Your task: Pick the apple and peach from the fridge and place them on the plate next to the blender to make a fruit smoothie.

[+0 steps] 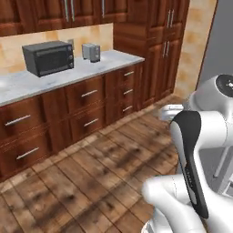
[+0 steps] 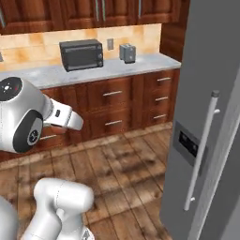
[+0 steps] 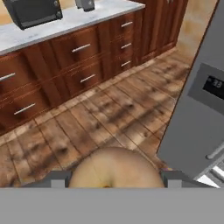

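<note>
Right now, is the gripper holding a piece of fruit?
Yes: in the hand view the peach, a round pale orange fruit, sits between the two dark fingertips of the gripper, above the wooden floor.

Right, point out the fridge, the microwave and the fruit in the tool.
fridge (image 2: 206, 84): right base view, on the grey door face.
microwave (image 1: 49, 58): left base view, on its front glass.
peach (image 3: 114, 168): hand view, on its pale rounded top, between the tool's fingers.

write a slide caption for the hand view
Peach held between the jaws above the wooden floor, grey fridge door at right.
</note>
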